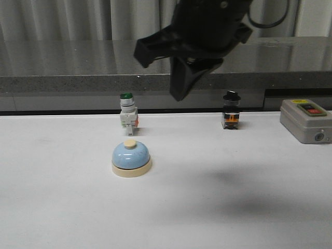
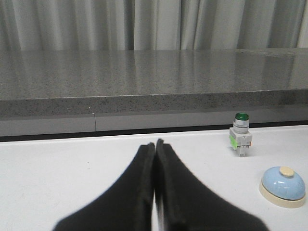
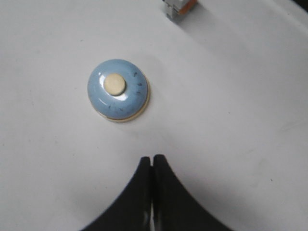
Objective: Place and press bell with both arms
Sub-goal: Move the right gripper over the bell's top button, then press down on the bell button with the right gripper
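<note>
The bell (image 1: 132,158) sits upright on the white worktop (image 1: 233,207), left of the middle and a little nearer the back edge than the front, with nothing touching it. Just behind it stands a green-capped switch (image 1: 127,113), a black-knobbed switch (image 1: 231,117) is further along the back edge, and a grey button box (image 1: 306,120) sits at the back right corner. The right gripper (image 3: 152,159) hangs high above the worktop, its fingers pressed together and holding nothing; in its own camera it looks down on the bell from off to one side, well apart from it. The left gripper (image 2: 155,145) is also closed and empty, high over the left part of the worktop, with the bell well off to its side. The bell looks small, rigid and fairly light, with a smooth glazed dome that a closing claw would probably slide off. The wider cream base looks like the safer place to grasp, low and from opposite sides. The cream button on top should need only a light, straight downward tap with closed fingertips; an off-centre push could skid or tip the bell on the smooth surface.
</note>
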You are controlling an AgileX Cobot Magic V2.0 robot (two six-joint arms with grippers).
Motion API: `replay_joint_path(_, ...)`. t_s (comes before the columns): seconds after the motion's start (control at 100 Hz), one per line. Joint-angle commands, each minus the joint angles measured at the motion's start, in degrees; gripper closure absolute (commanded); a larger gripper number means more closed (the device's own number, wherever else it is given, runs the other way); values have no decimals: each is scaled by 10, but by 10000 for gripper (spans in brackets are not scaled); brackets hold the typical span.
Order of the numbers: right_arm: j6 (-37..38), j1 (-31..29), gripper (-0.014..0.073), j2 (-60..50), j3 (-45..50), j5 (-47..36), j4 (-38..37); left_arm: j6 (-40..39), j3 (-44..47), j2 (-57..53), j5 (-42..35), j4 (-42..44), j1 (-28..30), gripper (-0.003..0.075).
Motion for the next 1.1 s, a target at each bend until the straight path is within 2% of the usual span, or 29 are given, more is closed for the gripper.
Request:
replay_joint_path(0.0,-5,9,662,11,-54,-3,-7,-6,11,-20,-49,-4,1,739)
replay_joint_path(0.47,-6,27,662,171,-207,43,-6,-6,11,-20,-49,-4,1,739)
replay_joint_path(0.67,-6,27,662,204,-222,50,1,-6,11,-20,-49,-4,1,739)
replay_joint_path(0.85,-5,27,662,200,-222,57,1,-6,11,-20,-49,-4,1,739)
replay_joint_path(1.09,3,15,662,134,-217,103,3,-6,11,-20,-49,-4,1,739)
